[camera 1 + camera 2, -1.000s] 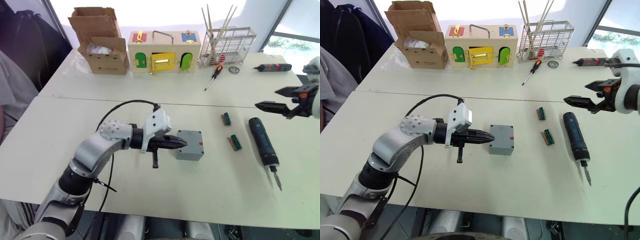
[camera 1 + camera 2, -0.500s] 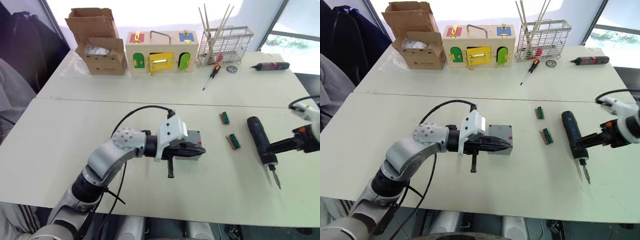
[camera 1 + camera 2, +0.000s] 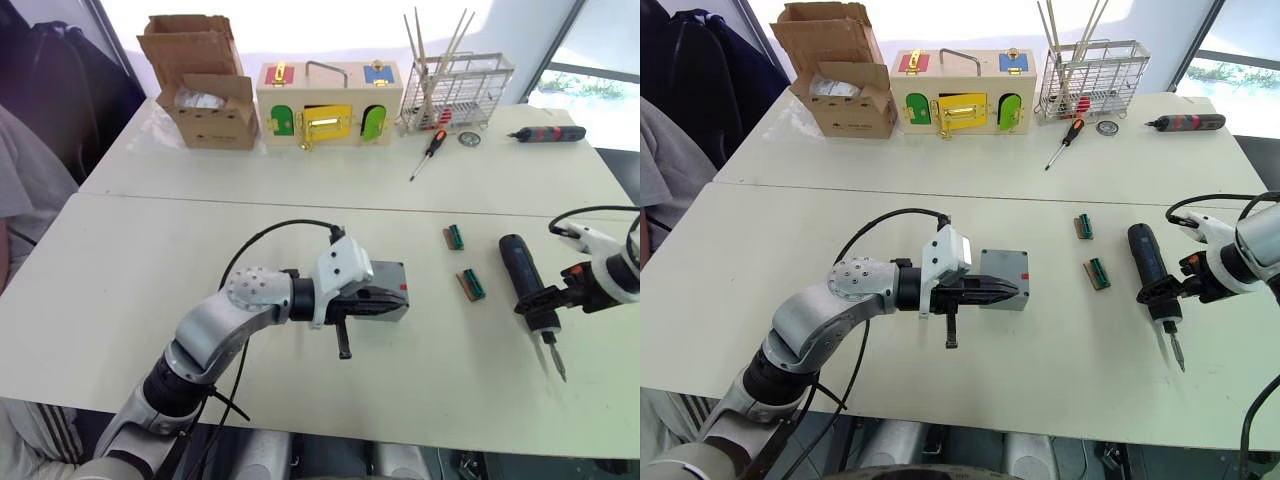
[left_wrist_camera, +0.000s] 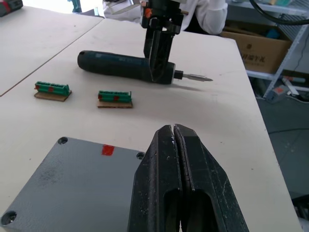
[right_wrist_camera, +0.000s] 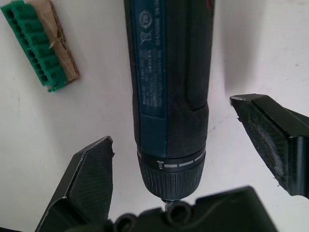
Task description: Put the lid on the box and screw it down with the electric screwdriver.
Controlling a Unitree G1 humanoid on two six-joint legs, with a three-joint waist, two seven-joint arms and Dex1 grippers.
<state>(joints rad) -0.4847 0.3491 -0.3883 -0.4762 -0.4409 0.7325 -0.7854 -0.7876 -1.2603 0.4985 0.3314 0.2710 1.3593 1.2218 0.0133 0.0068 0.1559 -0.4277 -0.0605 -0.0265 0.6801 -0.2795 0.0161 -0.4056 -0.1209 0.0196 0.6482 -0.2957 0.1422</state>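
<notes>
The grey box (image 3: 391,275) stands mid-table with a small red mark on its side. The lid (image 4: 72,183), flat and grey with corner screw holes, lies on top of it. My left gripper (image 3: 404,302) is shut with nothing in it, and its fingers hover above the lid. The electric screwdriver (image 3: 522,270), thick and dark, lies on the table to the right with its metal bit pointing towards me. My right gripper (image 5: 172,123) is open. One finger stands on each side of the tool's front collar, and neither touches it.
Two green terminal blocks (image 3: 454,236) (image 3: 470,284) lie between the box and the electric screwdriver. At the back stand a cardboard box (image 3: 205,85), a wooden box with coloured doors (image 3: 328,103) and a wire rack (image 3: 455,90). A red-and-black hand screwdriver (image 3: 428,152) and a small dark driver (image 3: 545,133) lie nearby.
My right gripper has come down from the raised far right to straddle the electric screwdriver's front end. My left gripper has moved a little to the right and hovers above the box.
</notes>
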